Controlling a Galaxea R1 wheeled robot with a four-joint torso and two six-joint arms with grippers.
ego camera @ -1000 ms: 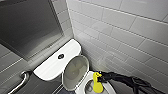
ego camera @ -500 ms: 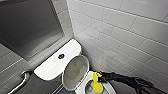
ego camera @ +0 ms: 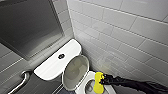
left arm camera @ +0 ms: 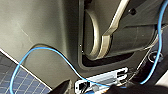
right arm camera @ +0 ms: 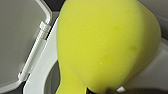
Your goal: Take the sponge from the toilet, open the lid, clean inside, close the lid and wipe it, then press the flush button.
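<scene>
Sponge (ego camera: 98, 81): clamped in the right gripper (ego camera: 102, 80), which pinches it at its narrow middle. The rest of the yellow block bulges out past the gripper, over the open bowl.
Right gripper: closed on the sponge; its black arm (ego camera: 135, 83) reaches in low along the tiled wall (ego camera: 120, 32).
Toilet (ego camera: 88, 75): the white rim lies just under and beside the gripper, and the bowl is uncovered.
Lid (ego camera: 75, 71): raised, past the gripper on the tank side, with its underside facing the sponge. In the right wrist view its hinge edge (right arm camera: 37, 47) sits close beside the sponge.
Flush button (ego camera: 61, 56): farther from the gripper than the lid, in the middle of the tank top (ego camera: 50, 67).
Grab bar (ego camera: 21, 80): well away from the gripper, beyond the tank.
Left gripper (left arm camera: 91, 89): I cannot tell if it is apart or together; a blue cable (left arm camera: 37, 50) loops near it.
</scene>
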